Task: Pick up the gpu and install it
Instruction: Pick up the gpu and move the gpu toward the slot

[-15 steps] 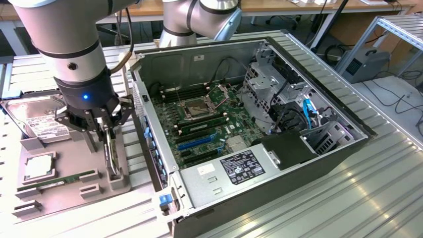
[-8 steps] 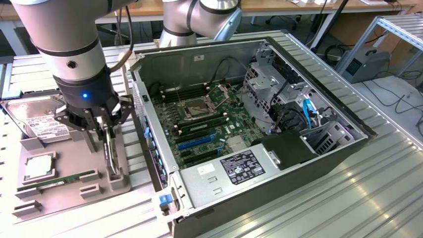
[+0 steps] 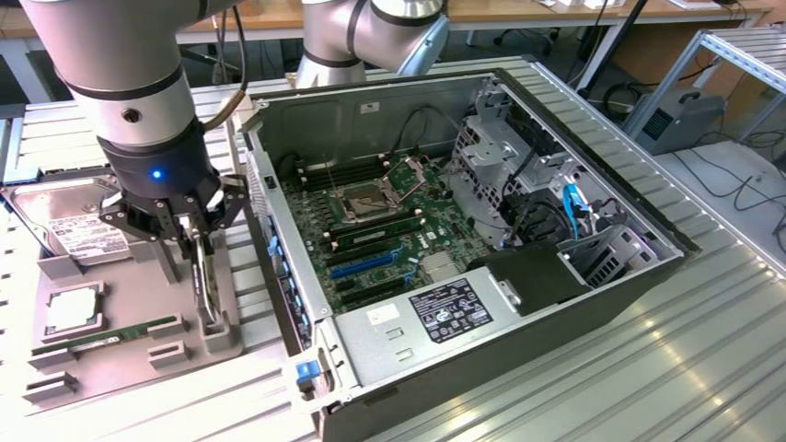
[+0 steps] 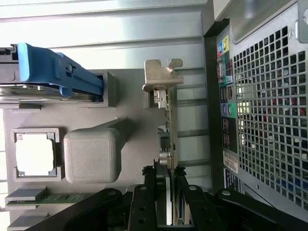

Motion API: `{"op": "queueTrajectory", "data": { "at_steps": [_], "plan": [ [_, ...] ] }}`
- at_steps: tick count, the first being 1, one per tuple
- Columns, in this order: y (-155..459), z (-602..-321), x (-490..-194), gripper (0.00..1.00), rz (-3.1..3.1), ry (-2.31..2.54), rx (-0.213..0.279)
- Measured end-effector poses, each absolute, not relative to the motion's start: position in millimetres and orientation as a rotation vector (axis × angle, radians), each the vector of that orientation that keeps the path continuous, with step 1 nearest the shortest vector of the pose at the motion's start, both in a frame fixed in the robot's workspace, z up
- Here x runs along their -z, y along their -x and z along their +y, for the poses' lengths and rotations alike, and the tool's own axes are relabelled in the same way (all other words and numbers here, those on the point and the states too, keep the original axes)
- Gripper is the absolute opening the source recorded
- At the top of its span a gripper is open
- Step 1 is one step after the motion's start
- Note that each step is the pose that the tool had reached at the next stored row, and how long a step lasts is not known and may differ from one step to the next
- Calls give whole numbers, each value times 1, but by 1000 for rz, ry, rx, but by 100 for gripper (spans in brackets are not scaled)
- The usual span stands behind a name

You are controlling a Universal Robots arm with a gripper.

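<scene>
The gpu point(image 3: 212, 293) stands on edge in a slot of the grey holder tray point(image 3: 135, 373), at the exterior view's left beside the open computer case point(image 3: 639, 276). My gripper point(image 3: 198, 244) reaches down from above, its fingers closed on the card's upper edge. The wrist view looks along the gpu point(image 4: 168, 120), a thin green board edge ending in a silver bracket point(image 4: 161, 74). There my gripper point(image 4: 166, 177) has one black finger pressed on each face of the card. The card's lower edge still sits among the tray's grey blocks.
On the tray lie a hard drive point(image 3: 74, 230) with a white label, a CPU point(image 3: 72, 308) and a RAM stick point(image 3: 105, 339). The case's perforated rear wall point(image 4: 269, 106) stands close beside the card. Inside the case, the motherboard point(image 3: 368, 230) shows blue and black slots point(image 3: 363, 267).
</scene>
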State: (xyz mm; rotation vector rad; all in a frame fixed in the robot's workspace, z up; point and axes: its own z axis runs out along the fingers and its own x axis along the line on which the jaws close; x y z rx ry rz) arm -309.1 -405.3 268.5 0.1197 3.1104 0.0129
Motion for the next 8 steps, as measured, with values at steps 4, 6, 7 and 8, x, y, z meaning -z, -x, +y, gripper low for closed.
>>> {"op": "queueTrajectory", "data": {
  "at_steps": [4,6,7,8],
  "plan": [
    [309,-405,-270,27,3110,-120,-13],
    [309,-405,-271,27,3110,-120,-13],
    [309,-405,-271,27,3110,-120,-13],
    [309,-405,-272,27,3110,-120,-13]
  ]
}}
